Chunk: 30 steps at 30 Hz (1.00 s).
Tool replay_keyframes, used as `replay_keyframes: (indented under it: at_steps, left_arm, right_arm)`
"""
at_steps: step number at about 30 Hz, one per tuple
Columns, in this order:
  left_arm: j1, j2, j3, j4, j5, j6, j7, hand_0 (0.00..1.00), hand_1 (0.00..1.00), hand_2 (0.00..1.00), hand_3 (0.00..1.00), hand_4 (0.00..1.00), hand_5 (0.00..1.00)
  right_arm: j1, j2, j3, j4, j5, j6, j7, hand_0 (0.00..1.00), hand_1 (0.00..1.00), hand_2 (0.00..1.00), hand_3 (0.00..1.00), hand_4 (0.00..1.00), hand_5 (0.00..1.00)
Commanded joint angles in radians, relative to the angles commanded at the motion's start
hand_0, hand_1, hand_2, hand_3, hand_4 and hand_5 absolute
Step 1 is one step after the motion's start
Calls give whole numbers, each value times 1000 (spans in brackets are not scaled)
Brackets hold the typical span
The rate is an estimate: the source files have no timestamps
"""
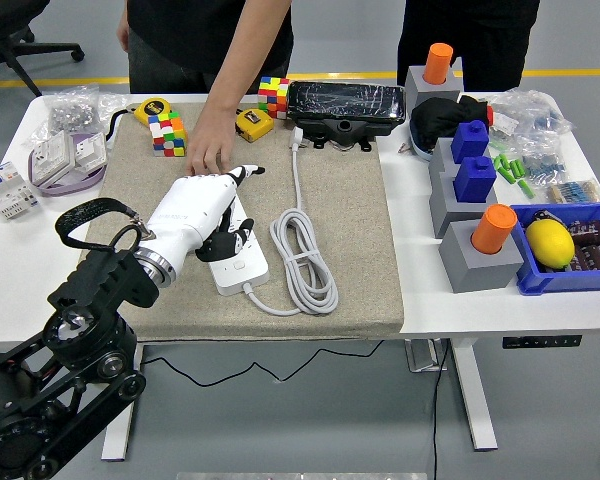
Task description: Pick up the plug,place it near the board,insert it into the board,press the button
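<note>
The white power strip (242,264) lies on the beige mat (350,230). Its grey cable (306,262) is coiled to the right and runs up to the white plug (297,137), which lies loose near the black box. My left hand (230,205) rests on the strip's far half, covering it. One finger stretches toward the far end, the thumb is tucked against the strip, and the hand holds nothing. A person's hand (208,148) presses on the mat just beyond my fingertips.
Puzzle cubes (166,132) and tape measures (252,124) sit at the mat's far edge, beside a black box (345,105). Grey blocks with blue and orange pegs (477,215) and a blue bin (570,250) with a lemon stand at the right. Socket parts (65,155) lie at the left.
</note>
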Motion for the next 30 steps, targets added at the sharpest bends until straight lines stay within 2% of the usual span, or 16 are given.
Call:
replay_keyframes:
  at_steps: [5, 7, 9, 18, 30]
  left_arm:
    - [-1, 5, 1, 10, 2, -184, 24, 159, 39, 119, 874, 606, 2]
    - [-2, 7, 7, 14, -6, -236, 25, 159, 39, 119, 874, 606, 2]
    - [-3, 8, 12, 20, -7, -265, 26, 159, 39, 119, 874, 606, 2]
    - [-4, 0, 20, 99, 7, -277, 16, 158, 38, 118, 878, 594, 2]
    - [-7, 0, 20, 121, 9, -273, 7, 159, 37, 118, 872, 589, 2]
  right_arm:
    - [0, -1, -2, 0, 2, -1, -1, 781, 722, 719, 751, 998, 942]
    - [-2, -1, -2, 0, 2, -1, -1, 781, 722, 719, 751, 998, 942]
    - [-3, -1, -2, 0, 2, -1, -2, 781, 722, 719, 751, 998, 942]
    - [-4, -1, -5, 0, 3, -2, -1, 781, 722, 719, 750, 998, 942]
    - [-5, -2, -6, 0, 6, -1, -1, 781, 722, 720, 751, 998, 943]
